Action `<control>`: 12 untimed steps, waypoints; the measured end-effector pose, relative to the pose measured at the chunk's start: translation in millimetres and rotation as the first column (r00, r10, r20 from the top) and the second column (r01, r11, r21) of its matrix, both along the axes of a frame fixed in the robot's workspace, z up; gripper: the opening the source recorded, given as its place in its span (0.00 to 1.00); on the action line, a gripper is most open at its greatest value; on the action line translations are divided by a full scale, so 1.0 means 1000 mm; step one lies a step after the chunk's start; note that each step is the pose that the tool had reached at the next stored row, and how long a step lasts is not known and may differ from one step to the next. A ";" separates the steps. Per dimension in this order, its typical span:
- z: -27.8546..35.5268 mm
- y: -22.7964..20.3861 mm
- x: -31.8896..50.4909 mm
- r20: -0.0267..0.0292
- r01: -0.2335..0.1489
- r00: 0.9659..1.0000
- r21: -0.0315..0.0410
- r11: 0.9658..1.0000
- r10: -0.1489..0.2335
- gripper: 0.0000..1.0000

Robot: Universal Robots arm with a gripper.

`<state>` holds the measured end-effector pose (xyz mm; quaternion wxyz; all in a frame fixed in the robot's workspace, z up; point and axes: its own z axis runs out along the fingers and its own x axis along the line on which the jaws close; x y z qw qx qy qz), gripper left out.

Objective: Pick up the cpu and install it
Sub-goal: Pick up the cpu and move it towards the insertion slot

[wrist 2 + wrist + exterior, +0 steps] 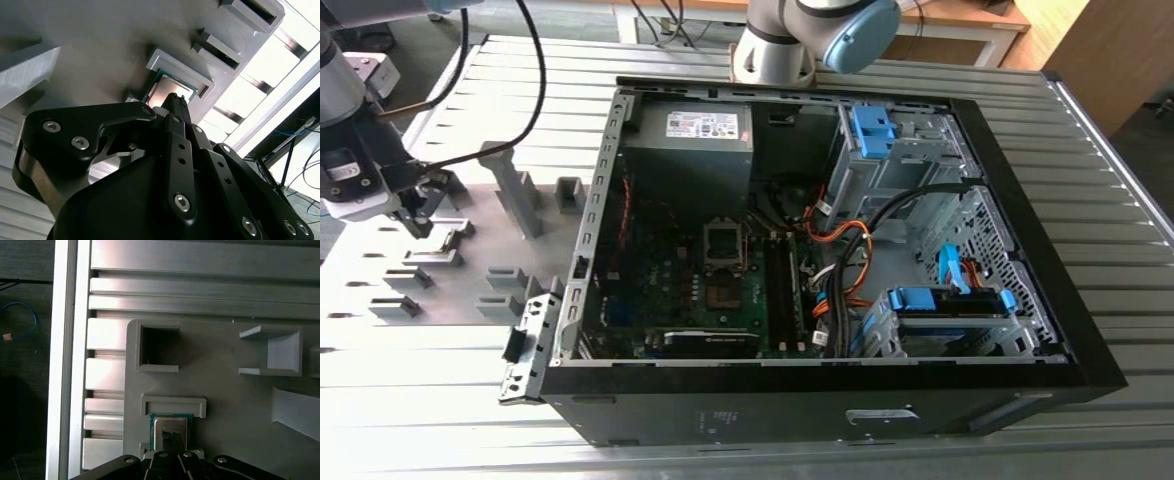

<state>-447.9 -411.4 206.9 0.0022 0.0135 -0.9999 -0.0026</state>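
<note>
The cpu (170,426), a small square chip with a silvery top and green edge, lies flat in a grey U-shaped holder (173,402) on the grey fixture plate; in the second wrist view the cpu (166,90) sits in the same holder (176,64). My gripper (172,439) hangs directly over it, black fingers (176,145) drawn together to one narrow tip at the chip's top face. Whether the tip touches the chip I cannot tell. In the exterior view my gripper (419,226) stands at the far left, well away from the motherboard socket (724,243) inside the open computer case (603,200).
Several grey holder blocks (500,276) and upright posts (518,190) stand on the fixture plate between the gripper and the case. An empty square pocket (157,346) lies just beyond the cpu's holder. Cables (847,250), drive bays (947,300) and the power supply (694,135) crowd the case.
</note>
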 end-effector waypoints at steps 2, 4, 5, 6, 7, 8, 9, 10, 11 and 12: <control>-0.0005 0.0000 0.0017 0.000 0.000 1.000 0.000 1.000 0.000 0.11; -0.0008 0.0001 0.0029 0.000 0.000 1.000 0.000 1.000 0.000 0.11; -0.0008 0.0001 0.0029 0.000 0.000 1.000 0.000 1.000 0.000 0.11; -0.0008 0.0001 0.0029 0.000 0.000 1.000 0.000 1.000 0.000 0.11; -0.0008 0.0000 0.0029 0.000 0.000 1.000 0.000 1.000 0.000 0.11; -0.0007 0.0000 0.0030 0.000 0.000 1.000 0.000 1.000 0.000 0.11; -0.0007 0.0000 0.0030 0.000 0.000 1.000 0.000 1.000 0.000 0.11; -0.0007 0.0000 0.0030 0.000 0.000 1.000 0.000 1.000 0.000 0.11; -0.0008 0.0000 0.0030 0.000 0.000 1.000 0.000 1.000 0.000 0.11; -0.0008 0.0000 0.0031 0.000 0.000 1.000 0.000 1.000 0.000 0.11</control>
